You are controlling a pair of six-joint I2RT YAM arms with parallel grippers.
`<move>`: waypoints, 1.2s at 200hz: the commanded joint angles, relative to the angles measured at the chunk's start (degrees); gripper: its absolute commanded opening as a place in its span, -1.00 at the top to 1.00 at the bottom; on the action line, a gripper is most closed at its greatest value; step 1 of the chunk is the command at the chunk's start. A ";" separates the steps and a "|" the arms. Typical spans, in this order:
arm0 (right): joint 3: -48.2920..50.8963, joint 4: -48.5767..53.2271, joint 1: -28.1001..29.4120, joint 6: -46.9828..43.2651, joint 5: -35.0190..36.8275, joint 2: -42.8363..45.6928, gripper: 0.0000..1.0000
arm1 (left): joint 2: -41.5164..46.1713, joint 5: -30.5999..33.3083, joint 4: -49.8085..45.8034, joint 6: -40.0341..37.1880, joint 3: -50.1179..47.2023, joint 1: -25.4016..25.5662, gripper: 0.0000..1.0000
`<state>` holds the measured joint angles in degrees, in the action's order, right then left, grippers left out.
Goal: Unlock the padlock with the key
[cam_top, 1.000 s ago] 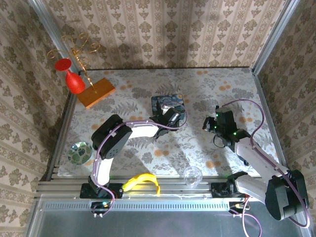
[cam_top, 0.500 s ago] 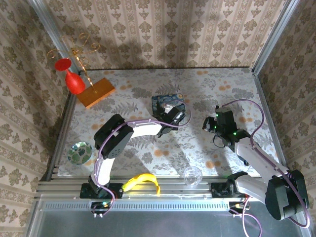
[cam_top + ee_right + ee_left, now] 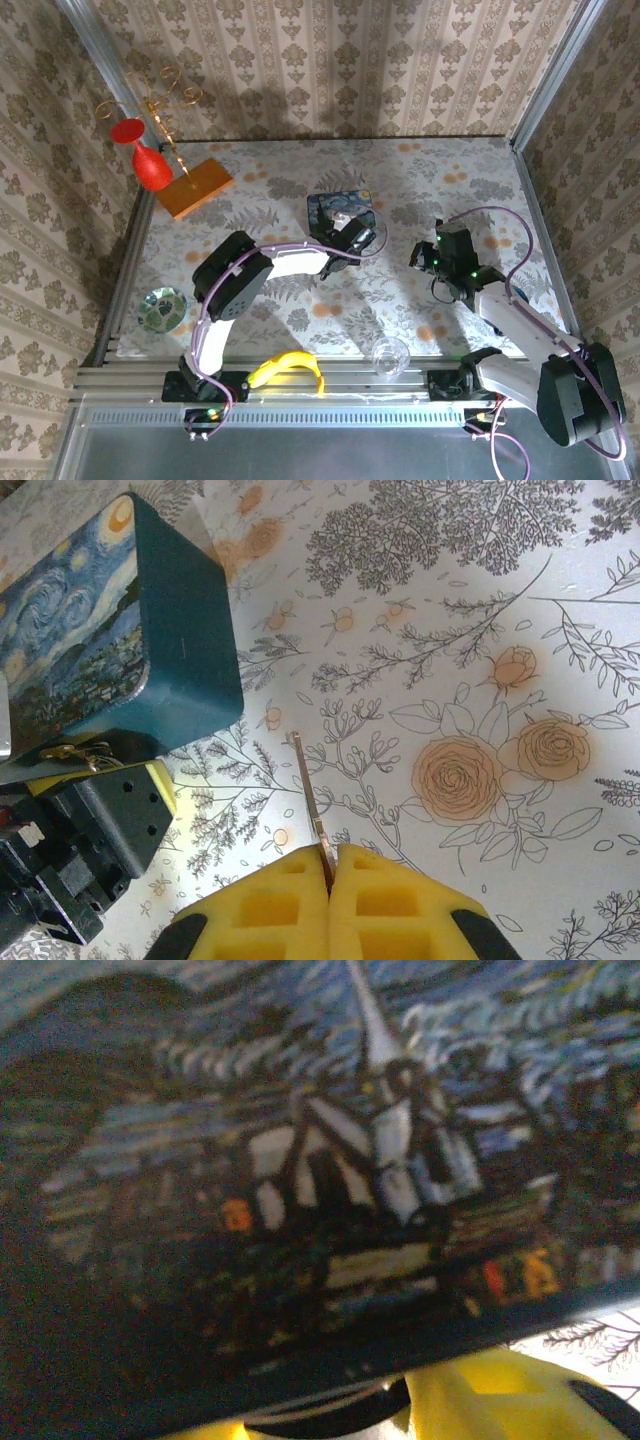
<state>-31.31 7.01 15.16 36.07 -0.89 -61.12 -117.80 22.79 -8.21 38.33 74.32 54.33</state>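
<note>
Right end effector (image 3: 329, 858): clenched on key (image 3: 309, 798) | left end effector (image 3: 352, 235): against painted tin (image 3: 190, 650), grip cannot be told

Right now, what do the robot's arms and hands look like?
The left arm and right arm are white tubes with chunky black joints, and a thin purple cable loops along each. The right hand has blocky yellow fingers with square hollows; tiny green lights glow on its wrist.
</note>
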 commanded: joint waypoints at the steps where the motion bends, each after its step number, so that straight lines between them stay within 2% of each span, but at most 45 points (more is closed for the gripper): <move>1: 0.76 -1.41 0.22 0.75 -0.95 1.01 1.00 | -1.21 0.77 -1.64 -0.18 1.18 0.33 0.10; 27: 0.89 -1.35 0.22 0.84 -0.88 1.27 1.00 | -0.86 1.03 -1.22 -0.18 1.00 0.34 0.27; 55: 1.46 -1.86 0.26 0.93 -0.89 1.45 1.00 | -0.10 0.65 -0.78 -0.36 1.01 0.30 0.31; 87: 3.83 -5.11 0.22 0.77 -3.17 1.36 1.00 | 1.11 -1.85 -0.11 0.57 0.65 0.32 0.51; 153: 13.69 -24.76 0.61 -2.08 -17.83 -1.95 1.00 | 5.77 -15.25 7.98 8.63 -3.99 -0.26 0.55; 187: 15.70 -32.39 1.77 -3.94 -21.48 -7.11 1.00 | 6.69 -20.27 11.90 12.71 -5.70 -0.90 0.55; 240: 15.58 -40.75 4.17 -5.78 -24.89 -17.57 1.00 | 7.58 -23.41 15.75 17.78 -7.50 -1.99 0.56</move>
<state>-16.29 -27.07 18.39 32.29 -22.52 -74.89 -113.47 2.20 3.36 51.96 67.72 53.06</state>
